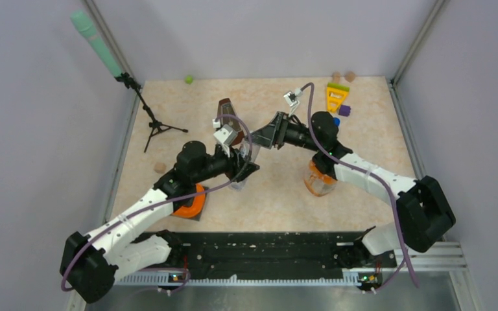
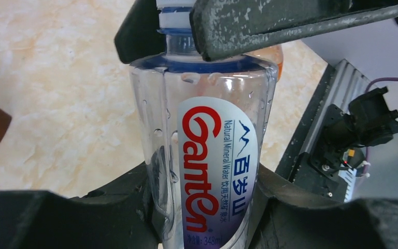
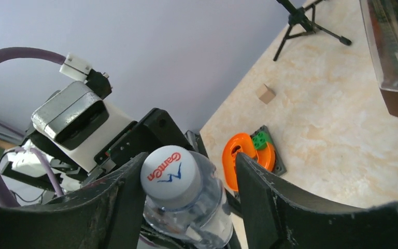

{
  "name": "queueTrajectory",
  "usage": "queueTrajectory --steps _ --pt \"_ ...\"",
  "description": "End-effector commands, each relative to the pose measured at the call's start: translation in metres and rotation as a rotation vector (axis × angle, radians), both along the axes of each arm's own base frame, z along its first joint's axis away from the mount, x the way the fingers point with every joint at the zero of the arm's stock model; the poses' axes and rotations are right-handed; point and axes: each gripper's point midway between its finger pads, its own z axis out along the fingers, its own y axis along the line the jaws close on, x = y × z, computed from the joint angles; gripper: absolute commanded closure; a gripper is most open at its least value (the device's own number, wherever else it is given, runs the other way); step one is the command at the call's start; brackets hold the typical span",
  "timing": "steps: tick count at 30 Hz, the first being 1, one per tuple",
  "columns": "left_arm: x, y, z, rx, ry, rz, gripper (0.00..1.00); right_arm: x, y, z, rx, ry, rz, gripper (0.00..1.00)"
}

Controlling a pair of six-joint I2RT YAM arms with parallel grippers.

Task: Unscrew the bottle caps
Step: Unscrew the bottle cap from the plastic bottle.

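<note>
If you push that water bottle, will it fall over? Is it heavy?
The water bottle is tall and slim, so it may tip easily. Only droplets show inside, so it is probably light. Its thin clear wall likely dents when squeezed.

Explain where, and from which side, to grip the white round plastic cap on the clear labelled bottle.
Pinch the white cap across its round side wall, approaching end-on along the clear bottle's axis; it stands proud of the neck.

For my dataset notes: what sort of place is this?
Probably a robot lab test cell: a left arm and a right arm bolted to a rail at the edge of a table, plain walls in a metal frame, and props such as a microphone stand and toys.
</note>
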Motion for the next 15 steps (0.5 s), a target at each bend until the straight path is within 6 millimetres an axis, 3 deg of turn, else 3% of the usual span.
queueTrajectory --steps 1,7,11,15 --pt "0.019 0.008 0.027 -0.002 -0.106 0.087 1.0 0.007 -0.006 0.022 -0.011 -0.006 -0.083 0.42" --pt "0.023 0.01 0.021 0.047 -0.1 0.104 1.0 0.005 -0.007 0.032 0.034 -0.018 -0.086 0.52" --pt "0.026 0.01 0.018 0.083 -0.107 0.12 1.0 0.009 -0.006 0.033 0.052 0.009 -0.096 0.5" --pt "0.032 0.009 0.02 0.092 -0.117 0.139 1.0 0.026 -0.009 0.029 0.005 0.015 -0.179 0.48"
